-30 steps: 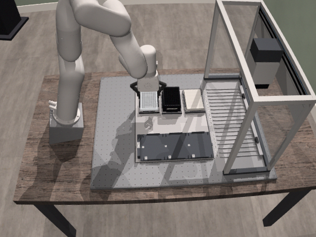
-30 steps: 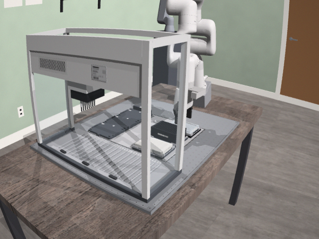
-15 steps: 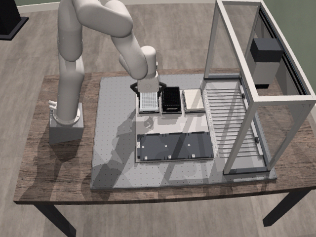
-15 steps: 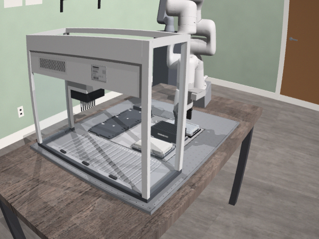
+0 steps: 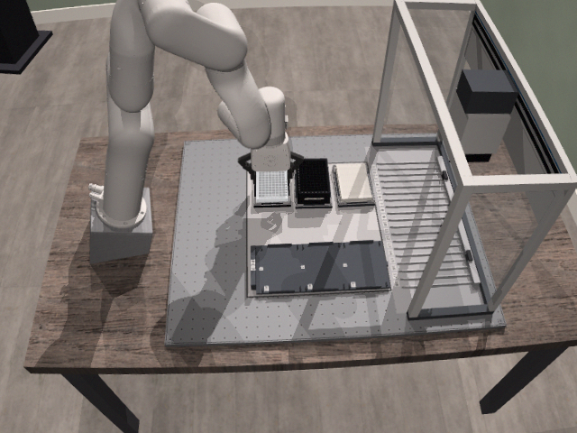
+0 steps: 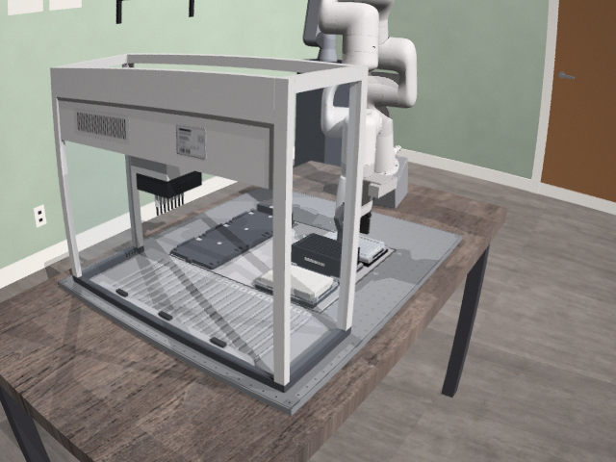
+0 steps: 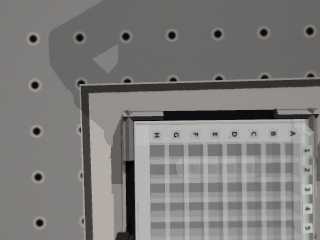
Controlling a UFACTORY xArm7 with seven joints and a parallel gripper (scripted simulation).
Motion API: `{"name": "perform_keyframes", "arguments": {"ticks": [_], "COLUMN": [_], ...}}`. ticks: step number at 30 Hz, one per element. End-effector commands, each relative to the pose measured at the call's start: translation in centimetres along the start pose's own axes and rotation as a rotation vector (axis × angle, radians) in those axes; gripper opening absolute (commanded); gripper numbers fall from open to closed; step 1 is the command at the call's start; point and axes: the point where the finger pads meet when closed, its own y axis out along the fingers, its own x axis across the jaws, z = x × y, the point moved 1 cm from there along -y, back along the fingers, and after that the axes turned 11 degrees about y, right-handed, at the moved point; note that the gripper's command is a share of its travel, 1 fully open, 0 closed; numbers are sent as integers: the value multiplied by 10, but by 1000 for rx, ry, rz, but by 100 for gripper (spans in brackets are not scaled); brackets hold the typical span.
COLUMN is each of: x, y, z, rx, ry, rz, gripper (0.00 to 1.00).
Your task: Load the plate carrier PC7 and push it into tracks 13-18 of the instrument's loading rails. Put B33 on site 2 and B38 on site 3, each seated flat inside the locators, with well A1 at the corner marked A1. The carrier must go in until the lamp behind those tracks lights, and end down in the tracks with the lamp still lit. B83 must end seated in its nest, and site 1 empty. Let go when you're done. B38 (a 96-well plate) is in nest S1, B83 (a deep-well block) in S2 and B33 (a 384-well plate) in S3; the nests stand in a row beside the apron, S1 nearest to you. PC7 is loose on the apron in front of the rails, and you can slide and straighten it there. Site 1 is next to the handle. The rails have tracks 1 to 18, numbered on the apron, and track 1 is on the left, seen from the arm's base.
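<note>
From the top: gripper (image 5: 270, 169) spread fully open and holding nothing, poised right over the far end of the clear plate (image 5: 271, 186) in the first nest; black block (image 5: 313, 180) just beside to the right, white plate (image 5: 353, 182) beyond that, dark carrier (image 5: 319, 268) well apart toward the near desk edge, bare of plates. From the side: gripper (image 6: 364, 218) close above the clear plate (image 6: 371, 247), mostly hidden behind a frame post (image 6: 349, 209). From the wrist: plate corner (image 7: 220, 185) directly below, lettered row visible, seated in its nest. Likely step: reaching for the first plate. Next, probably: lower straight, straddle the plate's sides, close, lift level.
</note>
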Motion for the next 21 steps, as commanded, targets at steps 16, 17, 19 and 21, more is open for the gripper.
{"name": "perform_keyframes", "arguments": {"ticks": [16, 17, 19, 21], "x": [1, 1, 1, 1], "y": [10, 10, 10, 10], "z": [1, 1, 1, 1], "rx": [2, 2, 2, 2], "ry": [0, 0, 0, 0], "rz": [-4, -4, -4, -4], "gripper": [100, 100, 100, 100]}}
